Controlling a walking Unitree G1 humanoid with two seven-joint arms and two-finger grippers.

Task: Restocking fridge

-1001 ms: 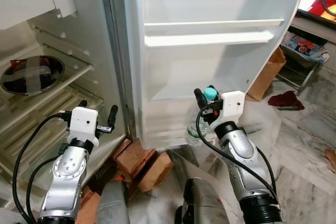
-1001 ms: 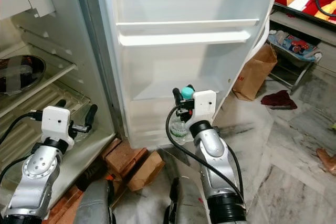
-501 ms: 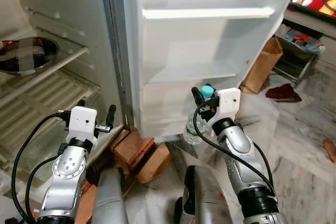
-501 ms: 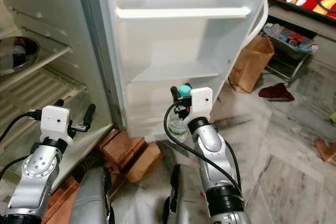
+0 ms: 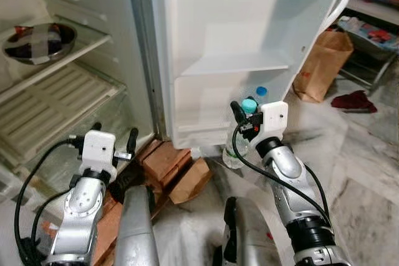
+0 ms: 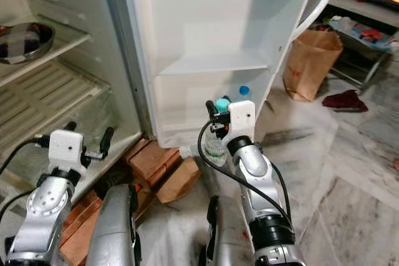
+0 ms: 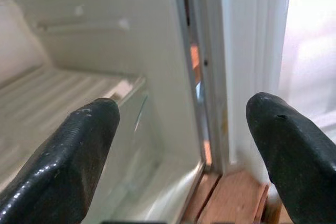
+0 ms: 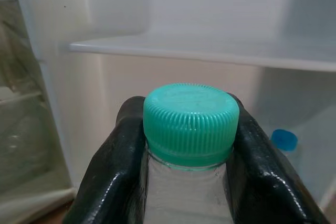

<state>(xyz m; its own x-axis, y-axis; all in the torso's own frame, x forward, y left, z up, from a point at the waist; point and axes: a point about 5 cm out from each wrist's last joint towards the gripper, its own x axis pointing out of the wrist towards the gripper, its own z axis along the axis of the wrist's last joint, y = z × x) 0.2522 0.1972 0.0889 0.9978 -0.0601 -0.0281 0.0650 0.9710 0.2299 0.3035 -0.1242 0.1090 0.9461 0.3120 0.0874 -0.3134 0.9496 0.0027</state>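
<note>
Down by the bottom of the open fridge door (image 5: 249,35), the right gripper (image 5: 244,111) is clamped on a clear water bottle (image 5: 235,152), fingers (image 8: 122,169) pinching the neck right under the teal cap (image 8: 190,120). The bottle hangs from that grip, just in front of the lowest door bin (image 5: 212,130), and a second bottle with a blue cap (image 5: 262,91) is already sitting in that bin.

Stuff I'd worry about from this spot:

- Only the neck is held, so the body looks free to swing. If the arm goes in quick, the base could knock the bin's front lip and the bottle might twist out of the pinch.
- The blue-capped bottle is close to where this one seems headed. Aim a bit off and they'd bump, and the parked one could tip.
- The bottle's base sits lower than the bin's front lip, so it probably needs lifting first. Pushing straight in would likely jam it against the door.

The left gripper (image 5: 115,138) is just hovering near the foot of the fridge cabinet (image 5: 75,91) with its fingers spread and nothing between them, above the bricks (image 5: 163,160) propping the fridge. Seems harmless unless the robot leans in.
</note>
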